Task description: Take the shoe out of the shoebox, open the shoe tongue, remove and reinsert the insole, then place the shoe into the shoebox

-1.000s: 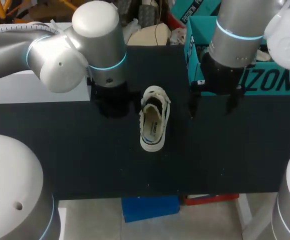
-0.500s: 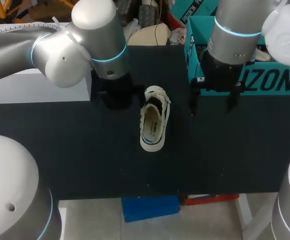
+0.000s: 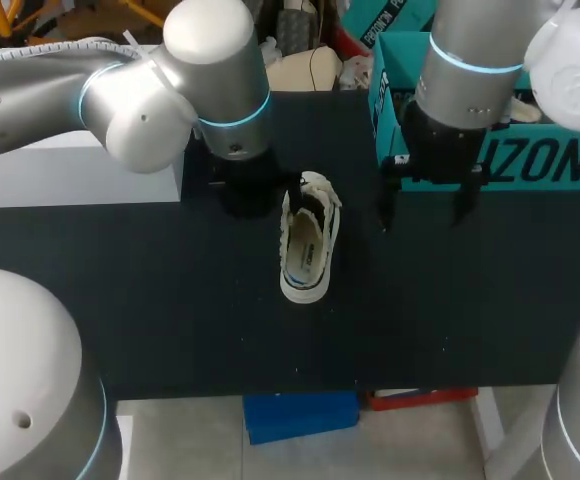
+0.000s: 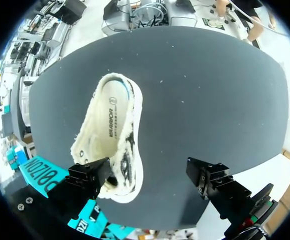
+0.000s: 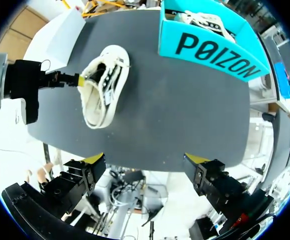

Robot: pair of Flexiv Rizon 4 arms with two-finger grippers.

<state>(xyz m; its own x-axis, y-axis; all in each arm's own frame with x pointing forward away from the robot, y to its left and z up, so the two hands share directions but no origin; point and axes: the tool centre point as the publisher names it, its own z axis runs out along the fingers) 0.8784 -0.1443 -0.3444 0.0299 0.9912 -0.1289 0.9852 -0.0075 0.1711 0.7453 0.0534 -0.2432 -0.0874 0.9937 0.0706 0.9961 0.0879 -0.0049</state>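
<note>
A cream shoe (image 3: 308, 240) sat sole down near the middle of the dark table (image 3: 170, 320), outside the shoebox (image 3: 560, 160), its open top facing up and the printed insole (image 4: 110, 117) in view. The shoe lay lengthwise, one end toward the near edge and its strapped end toward the far edge.

The left arm (image 3: 120, 100) came in from the far left. Its left gripper (image 4: 146, 172) hung just left of the shoe's far end with the fingers spread wide and nothing held between them. One finger (image 4: 92, 175) stood against that end of the shoe, and the other stood well apart over bare table. From the right wrist view the yellow tip (image 5: 73, 79) of that finger met the shoe's rim.

The right gripper (image 3: 423, 212) hung over the table to the right of the shoe, well apart from it and just in front of the shoebox. Its fingers were also wide open and held nothing.

The teal shoebox stood at the table's far right, open at the top, with a pale item (image 5: 205, 20) inside. A white box (image 3: 70, 175) lay at the far left of the table. The surface was matte and dark, flecked with small pale specks.
</note>
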